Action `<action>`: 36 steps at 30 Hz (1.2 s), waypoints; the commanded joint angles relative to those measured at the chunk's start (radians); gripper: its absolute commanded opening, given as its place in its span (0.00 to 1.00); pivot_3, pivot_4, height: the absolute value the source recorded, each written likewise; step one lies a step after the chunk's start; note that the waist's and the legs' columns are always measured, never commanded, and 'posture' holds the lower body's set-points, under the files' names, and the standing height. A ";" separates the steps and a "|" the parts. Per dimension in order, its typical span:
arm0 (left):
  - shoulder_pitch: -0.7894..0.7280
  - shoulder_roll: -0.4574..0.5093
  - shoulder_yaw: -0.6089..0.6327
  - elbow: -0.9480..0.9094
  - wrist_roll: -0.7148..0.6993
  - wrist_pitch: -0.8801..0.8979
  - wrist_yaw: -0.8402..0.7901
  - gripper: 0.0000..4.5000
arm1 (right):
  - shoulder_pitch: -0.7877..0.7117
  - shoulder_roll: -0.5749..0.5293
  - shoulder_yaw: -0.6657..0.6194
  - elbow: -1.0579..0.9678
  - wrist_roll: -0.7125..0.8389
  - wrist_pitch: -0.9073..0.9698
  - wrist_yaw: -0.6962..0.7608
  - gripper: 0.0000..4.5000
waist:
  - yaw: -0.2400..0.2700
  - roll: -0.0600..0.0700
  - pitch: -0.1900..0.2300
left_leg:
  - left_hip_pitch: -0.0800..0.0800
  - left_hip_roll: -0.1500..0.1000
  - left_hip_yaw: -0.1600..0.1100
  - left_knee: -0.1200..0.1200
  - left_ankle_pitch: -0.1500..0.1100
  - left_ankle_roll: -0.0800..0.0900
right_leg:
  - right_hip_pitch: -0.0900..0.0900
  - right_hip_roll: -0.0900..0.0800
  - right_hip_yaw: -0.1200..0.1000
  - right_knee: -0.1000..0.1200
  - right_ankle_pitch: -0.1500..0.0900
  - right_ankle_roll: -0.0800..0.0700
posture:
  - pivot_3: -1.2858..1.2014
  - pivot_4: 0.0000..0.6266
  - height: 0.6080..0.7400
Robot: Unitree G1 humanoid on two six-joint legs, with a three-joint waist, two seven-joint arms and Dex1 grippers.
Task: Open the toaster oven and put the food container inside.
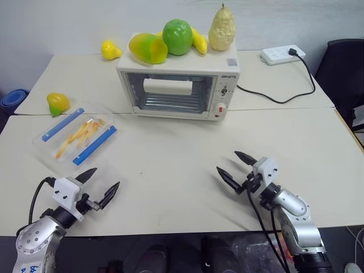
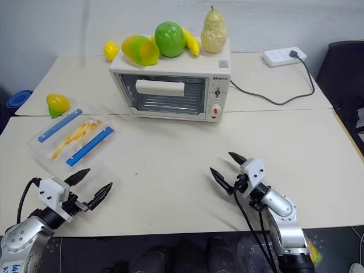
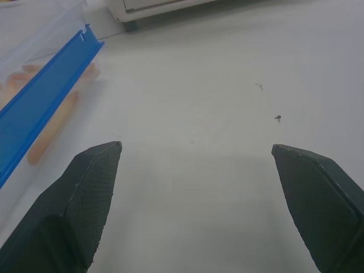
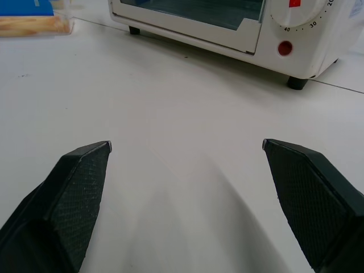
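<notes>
The left end effector (image 3: 193,156) gapes wide above the tabletop (image 3: 216,85); the food container (image 3: 40,108) lies beside it, seemingly untouched.

Both eye views look forward and down from head height over the cream table (image 1: 170,165), sharing the cream-white boxy toaster oven (image 1: 177,88). Each wrist view skims low and close over the tabletop, toward that oven.
</notes>
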 commanded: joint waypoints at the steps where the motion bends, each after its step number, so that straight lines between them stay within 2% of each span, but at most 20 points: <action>1: -0.006 -0.001 0.014 -0.016 -0.030 0.010 0.001 1.00 | -0.017 0.009 0.002 -0.024 0.024 -0.002 0.012 0.99 | -0.001 0.000 0.000 | 0.000 0.000 0.000 0.000 0.000 0.000 | 0.000 0.000 0.000 0.000 0.000 0.000 | 0.52 0.24 1.00; 3: -0.015 0.004 0.028 -0.032 -0.101 0.064 -0.018 1.00 | -0.047 0.004 0.010 -0.045 0.046 0.028 0.030 0.99 | -0.002 0.000 0.000 | 0.000 0.000 0.000 0.000 0.000 0.000 | 0.000 0.000 0.000 0.000 0.000 0.000 | 0.52 0.24 1.00; 5: -0.028 0.057 0.081 -0.063 -0.315 0.191 -0.122 1.00 | -0.131 -0.003 0.033 -0.100 0.120 0.145 0.059 0.99 | -0.007 0.000 0.000 | 0.000 0.001 0.001 0.000 0.000 0.000 | -0.001 0.000 0.000 0.001 0.000 0.000 | 0.52 0.24 1.00; 6: -0.050 0.089 0.110 -0.062 -0.370 0.228 -0.144 1.00 | -0.182 -0.008 0.046 -0.121 0.149 0.213 0.066 0.99 | -0.009 0.000 0.001 | 0.000 0.002 0.001 0.001 0.000 0.000 | -0.001 0.001 0.000 0.001 0.000 -0.001 | 0.52 0.24 1.00; 9: -0.122 0.169 0.162 -0.050 -0.470 0.310 -0.182 1.00 | -0.322 -0.009 0.076 -0.136 0.190 0.349 0.075 0.99 | -0.005 0.001 0.001 | -0.001 0.004 -0.001 0.001 0.001 -0.002 | -0.002 0.002 -0.001 0.002 0.001 -0.004 | 0.52 0.24 1.00; 12: -0.198 0.250 0.183 -0.038 -0.550 0.399 -0.221 1.00 | -0.472 0.026 0.081 -0.080 0.192 0.440 0.025 0.99 | -0.002 0.001 0.001 | -0.001 0.004 -0.003 0.000 0.000 -0.004 | -0.002 0.002 -0.002 0.001 0.000 -0.005 | 0.52 0.24 1.00; 18: -0.308 0.275 0.180 0.001 -0.550 0.437 -0.226 1.00 | -0.742 0.107 0.082 0.163 0.101 0.453 -0.066 0.99 | -0.007 0.001 0.001 | -0.002 0.003 -0.002 0.000 0.000 -0.003 | -0.003 0.002 -0.003 0.000 0.001 -0.005 | 0.52 0.24 1.00; 21: -0.326 0.254 0.175 -0.002 -0.539 0.436 -0.207 1.00 | -0.808 0.138 0.086 0.229 0.077 0.430 -0.070 0.99 | -0.016 0.001 0.001 | -0.003 0.003 -0.001 -0.001 0.000 -0.003 | -0.004 0.002 -0.004 0.001 0.001 -0.005 | 0.52 0.24 1.00; 30: -0.371 0.188 0.175 -0.010 -0.516 0.412 -0.146 1.00 | -0.836 0.202 0.119 0.225 0.092 0.441 -0.007 0.99 | -0.031 0.001 0.001 | -0.003 0.004 -0.001 -0.001 0.000 -0.003 | -0.005 0.002 -0.003 0.002 0.001 -0.005 | 0.52 0.24 1.00; 36: -0.401 0.174 0.179 0.001 -0.511 0.420 -0.111 1.00 | -0.789 0.183 0.170 0.152 0.085 0.460 0.082 0.99 | -0.033 0.001 0.001 | -0.003 0.004 0.000 -0.001 0.000 -0.003 | -0.006 0.003 -0.003 0.002 0.001 -0.005 | 0.52 0.24 1.00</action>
